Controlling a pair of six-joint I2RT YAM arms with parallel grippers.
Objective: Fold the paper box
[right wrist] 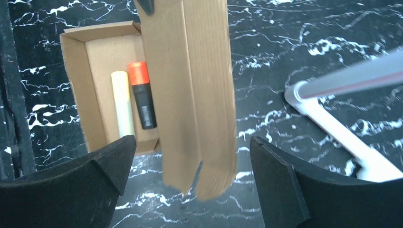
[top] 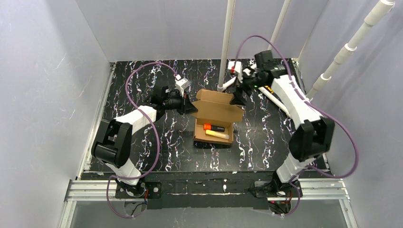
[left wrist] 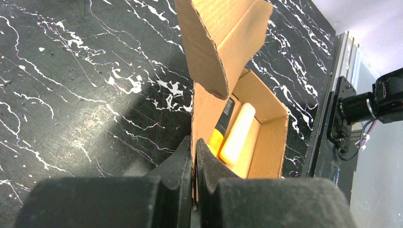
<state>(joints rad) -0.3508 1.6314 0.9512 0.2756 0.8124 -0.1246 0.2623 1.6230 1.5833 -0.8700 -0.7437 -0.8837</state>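
Note:
The paper box (top: 213, 138) is brown cardboard at the table's middle, its lid (top: 216, 110) raised and leaning over the tray. An orange-capped black marker (top: 215, 127) and a yellow one (top: 216, 134) lie inside. My left gripper (top: 191, 107) is shut on the lid's left end flap, with one finger (left wrist: 183, 156) outside and the other inside. My right gripper (top: 237, 96) stands open at the lid's right end. The lid's side flap (right wrist: 195, 95) hangs between its fingers (right wrist: 119, 152) and touches neither. The tray (right wrist: 76, 71) shows behind the flap.
A white pipe stand (top: 226, 42) rises just behind the box, and its foot (right wrist: 332, 123) lies left of my right gripper. White walls enclose the black marbled table (top: 142, 80). An aluminium rail (top: 209, 187) runs along the near edge.

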